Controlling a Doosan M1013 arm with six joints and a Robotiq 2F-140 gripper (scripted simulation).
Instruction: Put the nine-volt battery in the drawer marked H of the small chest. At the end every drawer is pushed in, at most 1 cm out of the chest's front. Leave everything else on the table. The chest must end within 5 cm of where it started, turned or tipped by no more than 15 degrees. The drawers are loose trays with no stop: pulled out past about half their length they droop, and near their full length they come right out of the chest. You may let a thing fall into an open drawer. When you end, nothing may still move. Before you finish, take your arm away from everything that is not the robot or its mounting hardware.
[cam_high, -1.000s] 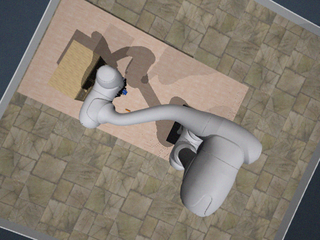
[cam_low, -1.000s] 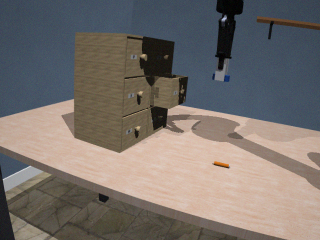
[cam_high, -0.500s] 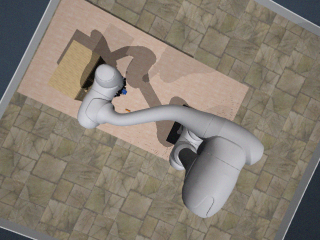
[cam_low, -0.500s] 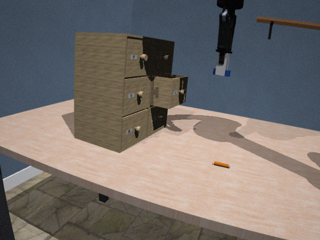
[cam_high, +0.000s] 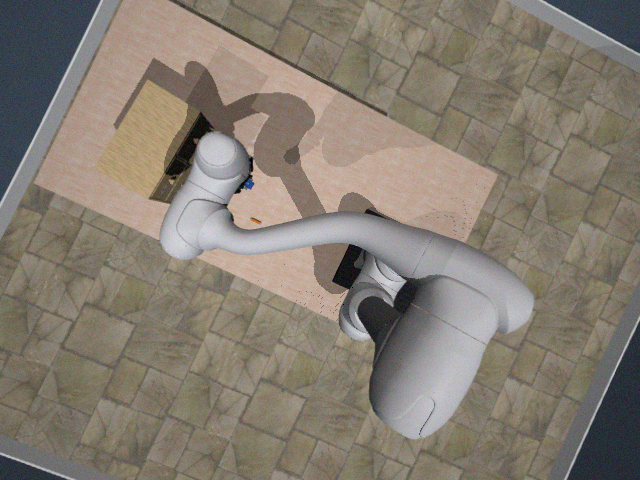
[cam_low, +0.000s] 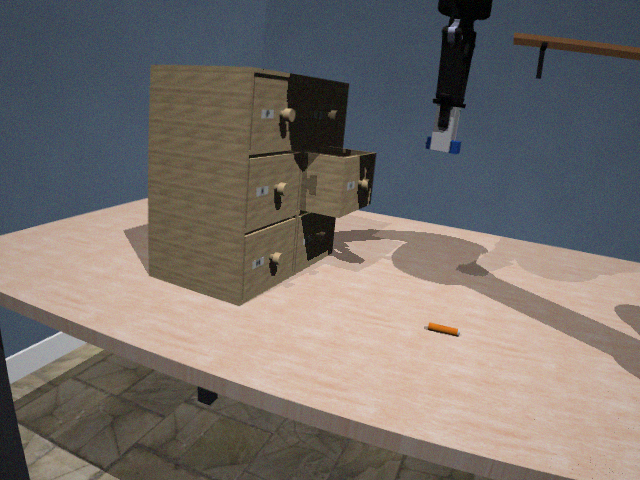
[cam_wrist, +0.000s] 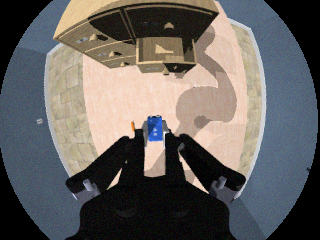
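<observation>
The nine-volt battery (cam_high: 249, 184) (cam_low: 451, 144) (cam_wrist: 155, 128), blue, hangs between the fingers of my gripper (cam_low: 445, 125) (cam_wrist: 155, 139), which is shut on it. It is held high over the table, level with the chest's middle row and to the right of it. The small wooden chest (cam_high: 139, 136) (cam_low: 196, 170) (cam_wrist: 134, 4) stands upright on the table's left part. Its middle right drawer (cam_low: 330, 183) (cam_wrist: 167, 54) is pulled part way out; the other drawers are in. The drawer labels are too small to read.
A small orange cylinder (cam_high: 255, 220) (cam_low: 443, 329) lies on the table (cam_high: 413, 170) (cam_low: 155, 330) in front of the chest. The arm's black base block (cam_high: 347, 266) sits at the table's near edge. A wooden shelf (cam_low: 573, 45) hangs at the upper right.
</observation>
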